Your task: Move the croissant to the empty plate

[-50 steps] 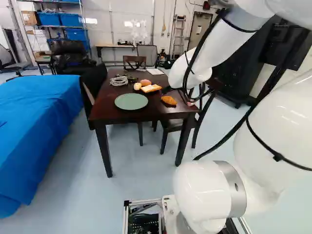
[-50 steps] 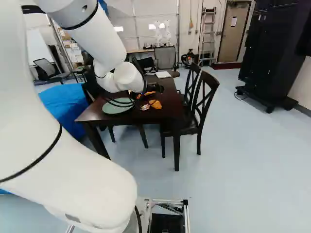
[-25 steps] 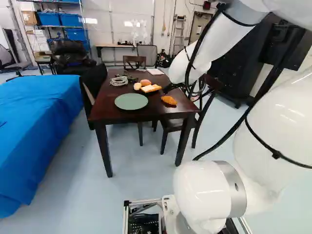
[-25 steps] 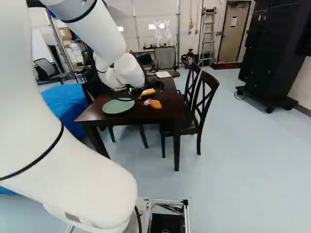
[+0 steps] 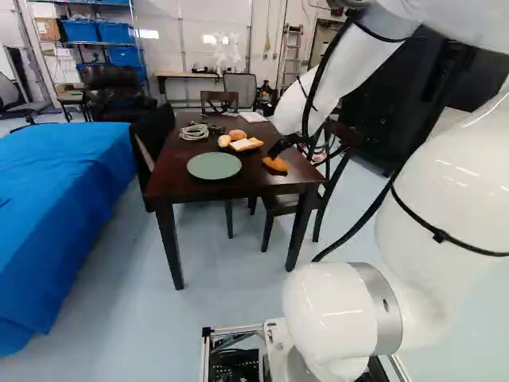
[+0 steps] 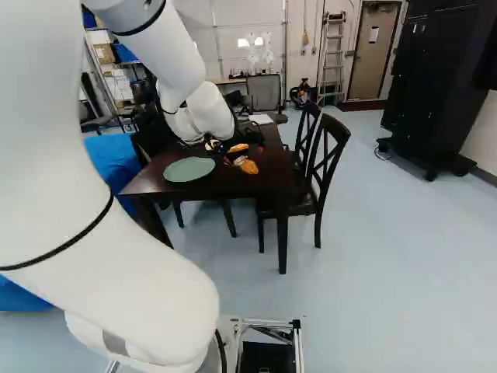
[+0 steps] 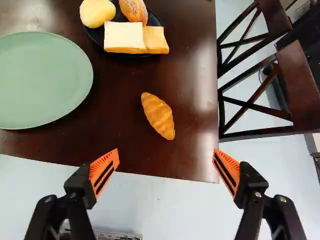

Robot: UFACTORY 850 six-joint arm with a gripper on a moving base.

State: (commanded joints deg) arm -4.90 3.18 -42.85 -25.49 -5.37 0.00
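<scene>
In the left base view, the hand (image 5: pixel 280 148) is hanging by the croissant (image 5: pixel 276 165), which is lying on the table (image 5: pixel 258 182), right of the green plate (image 5: pixel 214 165). In the right base view, the arm (image 6: pixel 175 58) is reaching toward the table, and chairs (image 6: pixel 330 152) are standing alongside. In the wrist view, the hand is holding its orange pads (image 7: pixel 104 172) wide apart, gripping nothing; the croissant is lying ahead of the gap, and bread (image 7: pixel 123 36) is sitting on a black plate (image 7: pixel 154 20).
</scene>
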